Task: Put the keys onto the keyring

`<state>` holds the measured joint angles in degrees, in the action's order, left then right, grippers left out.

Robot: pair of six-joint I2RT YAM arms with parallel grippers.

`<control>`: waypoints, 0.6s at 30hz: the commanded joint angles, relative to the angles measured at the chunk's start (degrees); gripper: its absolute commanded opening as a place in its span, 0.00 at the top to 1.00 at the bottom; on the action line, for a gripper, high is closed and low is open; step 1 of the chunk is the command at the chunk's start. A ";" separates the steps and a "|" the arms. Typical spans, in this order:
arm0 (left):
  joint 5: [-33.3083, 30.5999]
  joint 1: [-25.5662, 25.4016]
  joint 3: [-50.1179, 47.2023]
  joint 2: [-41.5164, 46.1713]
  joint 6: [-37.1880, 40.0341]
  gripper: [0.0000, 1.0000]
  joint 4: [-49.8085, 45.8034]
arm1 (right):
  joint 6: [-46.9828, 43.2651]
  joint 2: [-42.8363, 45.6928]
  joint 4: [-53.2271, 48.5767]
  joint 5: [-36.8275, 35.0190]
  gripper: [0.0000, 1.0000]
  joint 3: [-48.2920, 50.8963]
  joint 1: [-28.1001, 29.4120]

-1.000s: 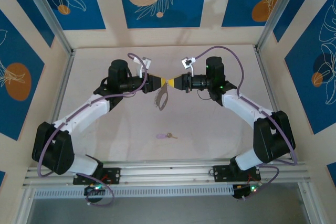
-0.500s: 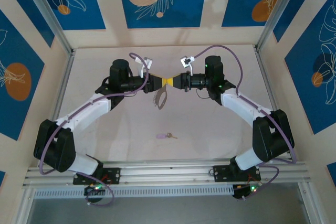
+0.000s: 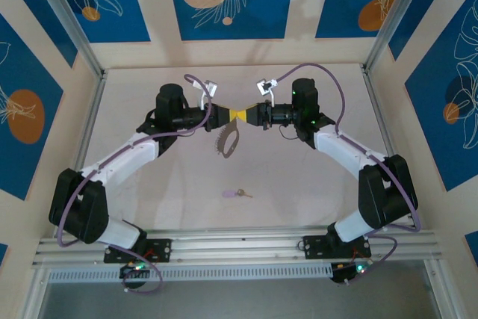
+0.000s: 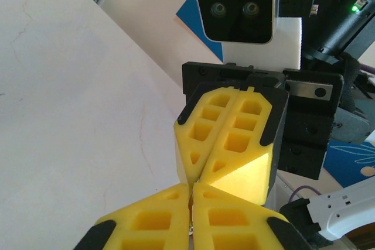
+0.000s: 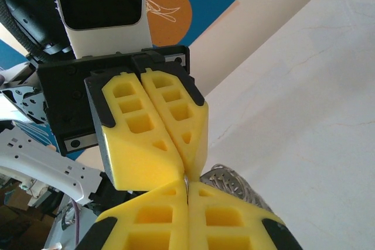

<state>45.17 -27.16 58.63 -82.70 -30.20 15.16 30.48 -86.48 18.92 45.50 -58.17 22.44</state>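
pinching the keyring (image 3: 229, 142) tip to tip, left gripper (image 3: 230, 115) and right gripper (image 3: 245, 115) both fully shut on it; key (image 3: 239, 193) lying well apart on the table (image 3: 299, 184). may wrench loose under uneven pull.

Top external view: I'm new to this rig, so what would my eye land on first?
The left gripper and right gripper meet tip to tip, both shut, with the grey keyring dangling from that pinch. The tiny lilac-headed key lies alone on the table, toward the near edge.
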 commanded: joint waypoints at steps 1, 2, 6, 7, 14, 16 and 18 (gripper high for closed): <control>5.61 -1.62 -0.23 0.37 -0.57 0.96 4.87 | 0.63 -0.79 0.76 -0.36 1.00 -1.42 0.37; 5.76 -1.71 -0.47 0.48 -0.57 0.97 5.13 | 0.74 -0.86 0.77 -0.35 1.00 -1.44 0.36; 5.22 -2.04 -0.71 0.69 0.66 1.00 4.27 | 1.47 -1.30 1.66 -0.31 1.00 -1.42 0.28; 5.06 -2.10 -0.63 0.64 1.19 1.00 3.82 | 1.72 -1.37 2.01 -0.16 1.00 -1.42 0.27; 3.07 -2.46 -0.80 0.08 3.69 1.00 4.00 | 4.17 -2.20 3.99 -0.49 0.92 -1.86 0.19; 1.60 -2.44 -0.94 0.04 4.34 1.00 3.91 | 4.89 -2.12 4.40 -0.99 0.80 -1.86 -0.06; -0.16 -2.46 -1.30 0.21 4.70 1.00 4.24 | 5.66 -1.50 4.98 -1.71 0.68 -1.41 -0.77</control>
<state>44.29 -27.44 57.82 -82.70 -27.62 16.88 34.28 -87.70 21.63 45.39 -58.19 22.00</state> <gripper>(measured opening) 0.047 0.283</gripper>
